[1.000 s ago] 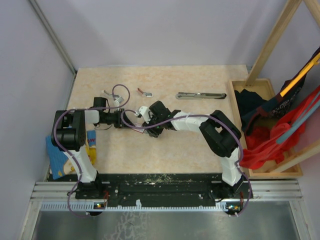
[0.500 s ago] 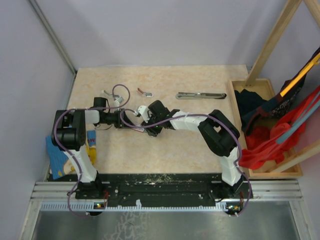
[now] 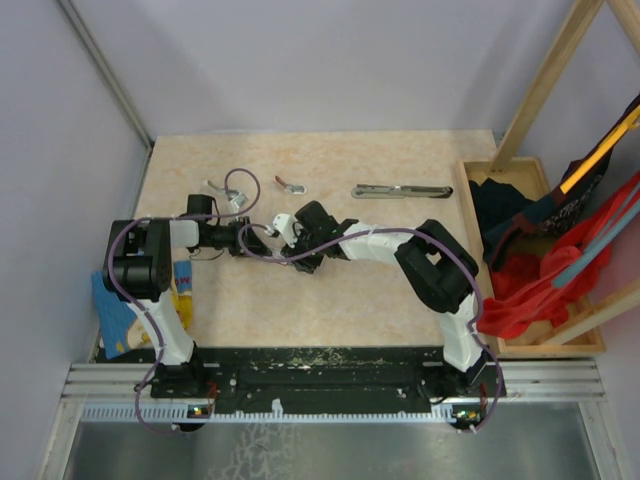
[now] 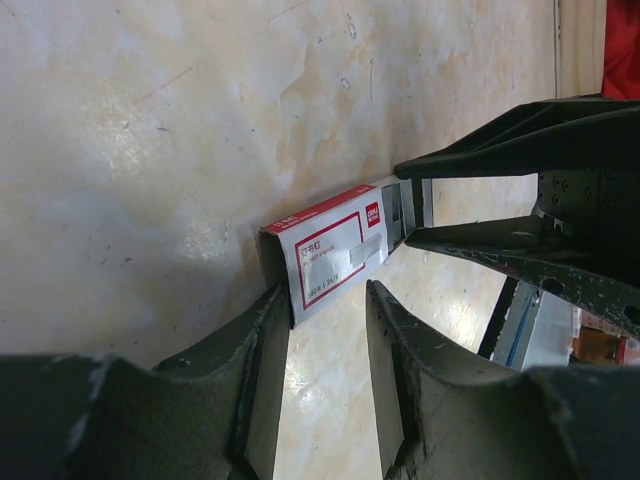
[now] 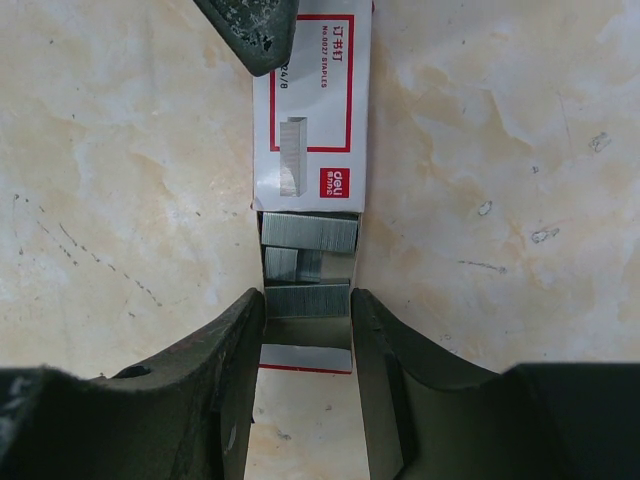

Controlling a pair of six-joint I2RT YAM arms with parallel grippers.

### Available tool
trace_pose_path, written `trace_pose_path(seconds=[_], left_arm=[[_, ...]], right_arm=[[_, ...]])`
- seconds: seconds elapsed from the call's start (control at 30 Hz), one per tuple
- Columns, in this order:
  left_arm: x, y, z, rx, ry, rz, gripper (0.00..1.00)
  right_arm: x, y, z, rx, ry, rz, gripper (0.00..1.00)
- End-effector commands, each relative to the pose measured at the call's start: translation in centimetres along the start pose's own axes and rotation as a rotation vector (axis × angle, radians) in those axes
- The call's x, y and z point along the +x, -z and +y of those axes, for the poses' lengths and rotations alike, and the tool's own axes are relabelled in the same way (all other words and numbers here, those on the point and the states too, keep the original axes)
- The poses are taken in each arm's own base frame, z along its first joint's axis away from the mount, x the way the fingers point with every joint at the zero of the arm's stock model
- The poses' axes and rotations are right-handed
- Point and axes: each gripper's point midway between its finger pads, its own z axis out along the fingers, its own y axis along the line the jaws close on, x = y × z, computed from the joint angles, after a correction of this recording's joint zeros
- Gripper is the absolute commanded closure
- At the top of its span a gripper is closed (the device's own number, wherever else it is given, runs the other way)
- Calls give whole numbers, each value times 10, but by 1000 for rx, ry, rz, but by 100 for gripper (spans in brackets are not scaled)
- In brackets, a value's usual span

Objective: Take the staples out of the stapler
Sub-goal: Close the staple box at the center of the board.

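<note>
The tabletop point(image 3: 330, 310) is pale and marbled. Against its right edge stands a wooden crate point(image 3: 560, 345) heaped with red cloth point(image 3: 540, 290).

The left arm point(image 3: 150, 270) reaches in from the left edge and the right arm point(image 3: 430, 265) from the right. Their wrists meet left of the middle of the tabletop.

The stapler point(image 3: 400, 190) lies flat near the far edge, right of the middle, with its length along that edge. It is well apart from both grippers, and nothing touches it.

Between the two wrists a white-and-red staple box point(image 5: 312, 100) lies on the tabletop. The left gripper point(image 4: 325, 290) straddles the closed end of the box with its jaws parted. One finger is against the box's corner, and a sliver of tabletop shows between the box and the other finger, so the box is not clamped.

The inner tray point(image 5: 305, 357) is slid partway out of the box's other end. The right gripper point(image 5: 308, 297) pinches this tray, one finger pressed to each long side.

In the open part of the tray lie the staples point(image 5: 310, 232), several short grey strips, some square to the tray and some slightly askew.

A small silvery clip point(image 3: 290, 184) with a red tail lies near the far edge, to the left of the stapler and beyond the grippers.
</note>
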Motion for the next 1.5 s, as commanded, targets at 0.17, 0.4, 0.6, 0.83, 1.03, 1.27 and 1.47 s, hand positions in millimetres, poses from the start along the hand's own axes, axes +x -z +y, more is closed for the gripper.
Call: trace_pose_path(seconds=[0.17,0.4,0.6,0.83,1.03,1.27,1.47], left_arm=[[9,-3,11,-21,20,16,55],[10,-4,9,0,23,18,54],[1,1,9,-16,2,1,44],[-19,16,13,-48,-38,-48,28],[-27,26,9,-24,-67,-78,23],[-23,25,3,29,-58,-70,18],[-25,28,-7,113,-57,-92,9]], right_arm=[[-5,-13,0,4,36,-9,60],[-10,-18,-2,12,11,-20,60],[-18,-13,-5,19,31,-29,59],[-29,1,-10,43,64,-55,56],[-40,14,-13,30,59,-87,46],[-55,32,-17,25,34,-129,30],[-56,41,-22,-7,-24,-149,27]])
